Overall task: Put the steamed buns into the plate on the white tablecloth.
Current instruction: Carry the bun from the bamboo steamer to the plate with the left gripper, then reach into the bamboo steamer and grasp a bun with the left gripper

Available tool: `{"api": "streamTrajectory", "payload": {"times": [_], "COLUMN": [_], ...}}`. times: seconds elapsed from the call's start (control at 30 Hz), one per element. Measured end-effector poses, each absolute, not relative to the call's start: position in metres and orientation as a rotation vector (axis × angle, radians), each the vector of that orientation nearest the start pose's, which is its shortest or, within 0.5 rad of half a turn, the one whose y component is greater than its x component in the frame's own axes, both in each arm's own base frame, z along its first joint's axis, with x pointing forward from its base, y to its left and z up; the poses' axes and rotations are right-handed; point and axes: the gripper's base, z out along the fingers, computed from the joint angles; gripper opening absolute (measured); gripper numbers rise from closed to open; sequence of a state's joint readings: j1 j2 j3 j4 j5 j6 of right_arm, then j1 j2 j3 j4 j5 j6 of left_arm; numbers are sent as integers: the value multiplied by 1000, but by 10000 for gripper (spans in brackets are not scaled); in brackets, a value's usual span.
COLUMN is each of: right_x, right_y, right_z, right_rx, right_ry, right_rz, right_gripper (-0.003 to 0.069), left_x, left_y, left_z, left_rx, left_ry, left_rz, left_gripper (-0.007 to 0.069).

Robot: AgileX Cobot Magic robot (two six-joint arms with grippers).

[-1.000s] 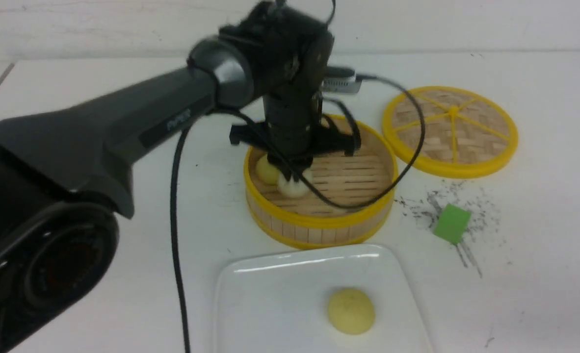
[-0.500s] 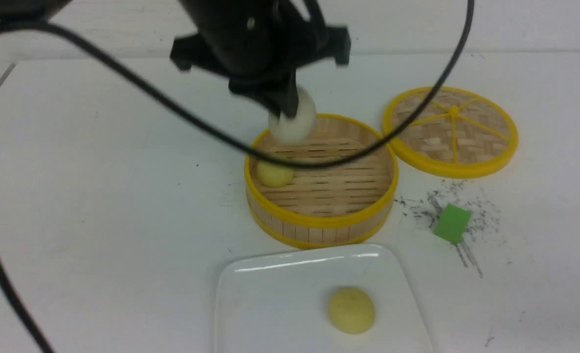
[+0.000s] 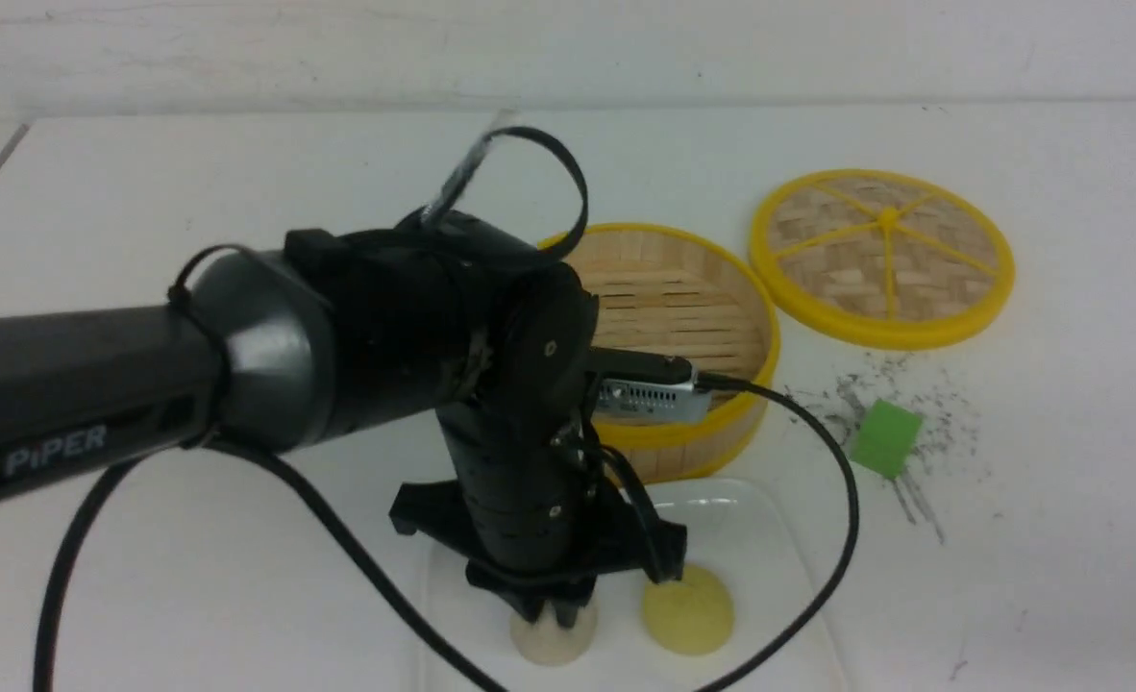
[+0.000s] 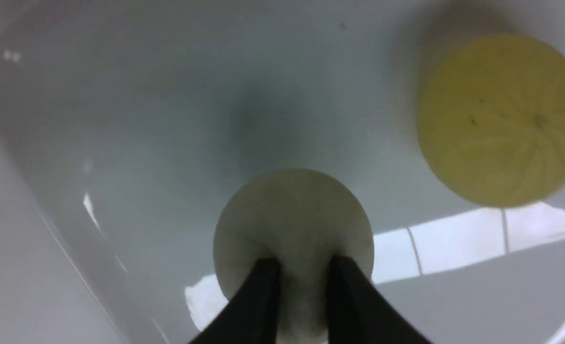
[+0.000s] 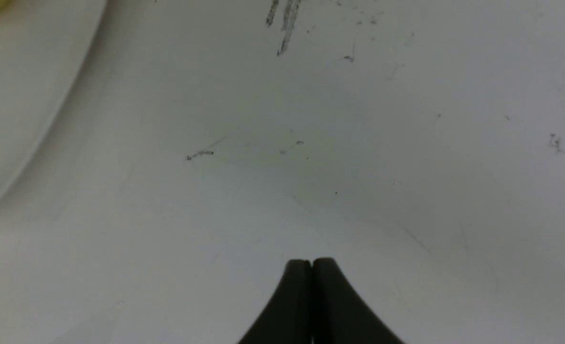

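1. Front view: left gripper (image 3: 554,615) is down over the plate (image 3: 770,538), near its front-left. Its jaws are opening to release the off-white bun (image 3: 554,642), which sits on the plate floor.
2. Yellow bun (image 3: 688,610) is on the plate just to the right, with a small gap between the two.
3. Plate's far rim runs close to the steamer (image 3: 770,356); bare floor is behind the buns.
4. Lid (image 3: 880,255) and green cube (image 3: 883,437) lie off to the right, apart from the plate.
5. Right gripper (image 5: 312,267) is closed and empty over bare white tablecloth (image 5: 359,143), beside the plate rim.
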State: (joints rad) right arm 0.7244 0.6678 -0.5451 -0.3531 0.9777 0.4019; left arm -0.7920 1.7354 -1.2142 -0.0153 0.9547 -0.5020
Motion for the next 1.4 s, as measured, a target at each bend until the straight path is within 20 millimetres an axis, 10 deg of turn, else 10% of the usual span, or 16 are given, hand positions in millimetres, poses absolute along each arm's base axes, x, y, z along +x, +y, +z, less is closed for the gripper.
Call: {"api": "streamTrajectory", "payload": {"times": [0.33,0.67,1.1,1.4], "right_x": [94,94,94,94], "right_y": [48,48,48,48], "right_z": [269,269,269,269], "right_rx": [-541,-541,-542,-541], "right_ry": [2434,2434,2426,2427], "right_rz": [8,8,11,13], "right_gripper": [20,30,48,61], "left_x": [259,351,403,412], "left_y": [-251,-238,-258,-257], "left_z": [260,325,234,217], "left_rx": [375,76,215,248], "left_ry": [2816,2586,2707,2681], "left_rz": [-170,-284,-92,10], "left_gripper": [451,457,458,445]}}
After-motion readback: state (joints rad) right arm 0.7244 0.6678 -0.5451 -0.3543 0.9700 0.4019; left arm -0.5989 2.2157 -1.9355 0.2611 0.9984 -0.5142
